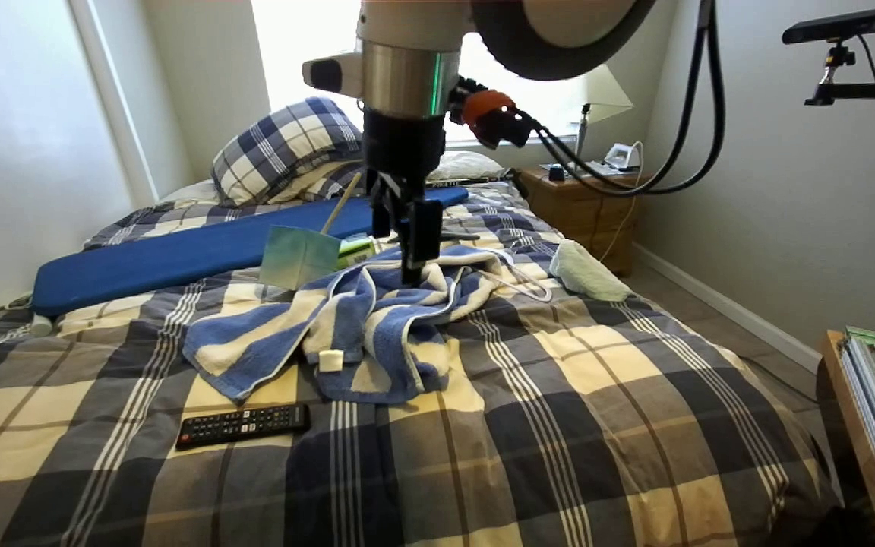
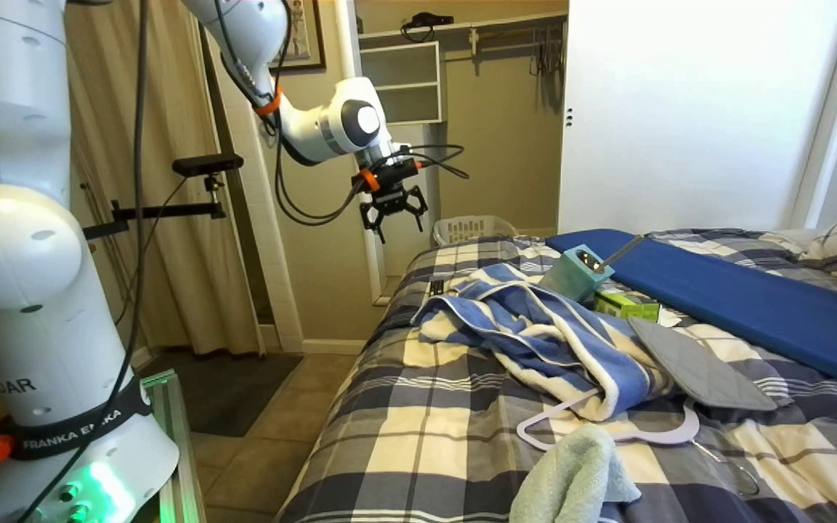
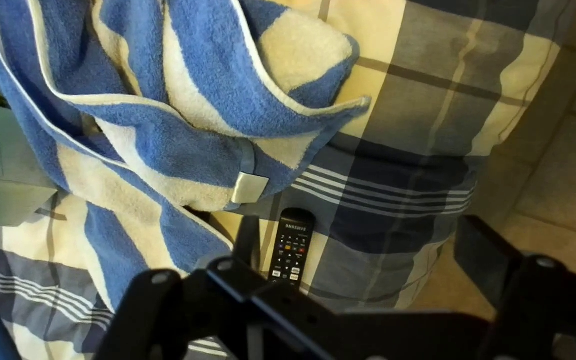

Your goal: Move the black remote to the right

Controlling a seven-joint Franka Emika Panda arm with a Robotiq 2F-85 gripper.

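Observation:
The black remote point(image 1: 243, 425) lies flat on the plaid bed in front of the striped towel, with its buttons facing up. In an exterior view its small dark end point(image 2: 437, 288) shows beside the towel, partly hidden. In the wrist view the remote point(image 3: 292, 245) lies between the finger directions, nearer the left finger, and its lower end is hidden behind the gripper. My gripper point(image 3: 363, 240) is open and empty, with its fingers wide apart. In both exterior views the gripper point(image 1: 407, 243) point(image 2: 400, 229) hangs in the air above the bed, apart from the remote.
A crumpled blue and white towel point(image 1: 388, 327) lies close to the remote. Behind it are a teal box point(image 2: 567, 276), a green box point(image 2: 628, 306) and a long blue cushion point(image 1: 179, 247). A hanger point(image 2: 651, 436) and a pale cloth point(image 2: 571, 479) lie on the bed.

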